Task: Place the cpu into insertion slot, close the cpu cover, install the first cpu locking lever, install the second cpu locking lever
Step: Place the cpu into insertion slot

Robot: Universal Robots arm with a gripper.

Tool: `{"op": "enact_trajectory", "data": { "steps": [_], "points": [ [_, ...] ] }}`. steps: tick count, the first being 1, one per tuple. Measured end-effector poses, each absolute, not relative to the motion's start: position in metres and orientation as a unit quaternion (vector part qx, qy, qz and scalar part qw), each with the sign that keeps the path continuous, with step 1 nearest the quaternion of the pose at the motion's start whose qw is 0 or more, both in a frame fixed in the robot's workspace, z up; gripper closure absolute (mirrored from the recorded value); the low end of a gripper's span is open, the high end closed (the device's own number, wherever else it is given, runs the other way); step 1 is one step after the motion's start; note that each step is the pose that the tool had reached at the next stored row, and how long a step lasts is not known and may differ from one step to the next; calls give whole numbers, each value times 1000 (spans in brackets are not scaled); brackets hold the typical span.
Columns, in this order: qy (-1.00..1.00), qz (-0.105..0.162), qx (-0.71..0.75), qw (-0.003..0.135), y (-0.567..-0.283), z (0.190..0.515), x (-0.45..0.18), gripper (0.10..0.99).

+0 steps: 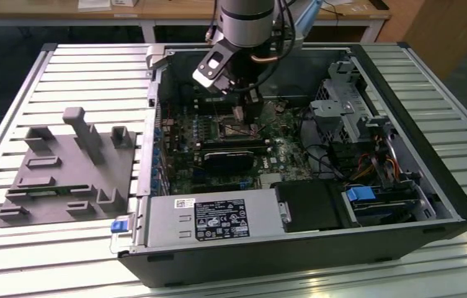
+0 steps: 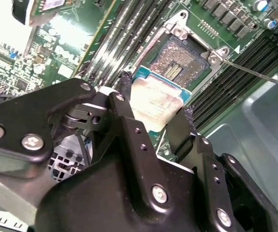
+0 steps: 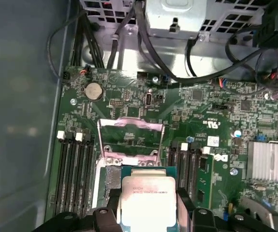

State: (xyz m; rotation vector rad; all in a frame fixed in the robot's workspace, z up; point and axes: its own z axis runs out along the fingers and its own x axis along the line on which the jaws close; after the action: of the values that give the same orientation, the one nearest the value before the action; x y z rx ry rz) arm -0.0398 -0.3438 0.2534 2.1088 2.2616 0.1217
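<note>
While fingers [image 2: 183, 126] pinch the cpu [image 2: 155, 104], the open case [image 1: 299, 256] lies on a slatted table [image 1: 92, 68].

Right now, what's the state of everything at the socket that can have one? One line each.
gripper: shut on the cpu
cpu: held by its edges over the board, not seated
insertion slot: empty, contacts exposed
cpu cover: swung up, open
locking lever: unlatched, sticking out from the socket
computer case: lying on its side, side panel off
</note>
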Motion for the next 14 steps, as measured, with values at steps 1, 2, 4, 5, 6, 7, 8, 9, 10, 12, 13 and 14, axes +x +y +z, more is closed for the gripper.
{"op": "enact_trajectory", "data": {
  "steps": [1, 2, 4, 5, 6, 7, 8, 9, 10, 12, 13, 14],
  "points": [
    [730, 39, 682, 23, -342, 253, -40, 549],
    [730, 39, 682, 23, -341, 252, -41, 549],
    [730, 39, 682, 23, -339, 250, -42, 549],
    [730, 39, 682, 23, -338, 249, -42, 549],
    [730, 39, 682, 23, -338, 248, -43, 549],
    [730, 39, 682, 23, -338, 246, -43, 549],
    [730, 39, 682, 23, -337, 245, -43, 549],
    [730, 39, 682, 23, -337, 244, -44, 549],
    [730, 39, 682, 23, -337, 243, -44, 549],
    [730, 39, 682, 23, -336, 241, -44, 549],
    [729, 39, 683, 23, -336, 240, -44, 549],
    [729, 39, 683, 23, -336, 239, -45, 549]
  ]
}}
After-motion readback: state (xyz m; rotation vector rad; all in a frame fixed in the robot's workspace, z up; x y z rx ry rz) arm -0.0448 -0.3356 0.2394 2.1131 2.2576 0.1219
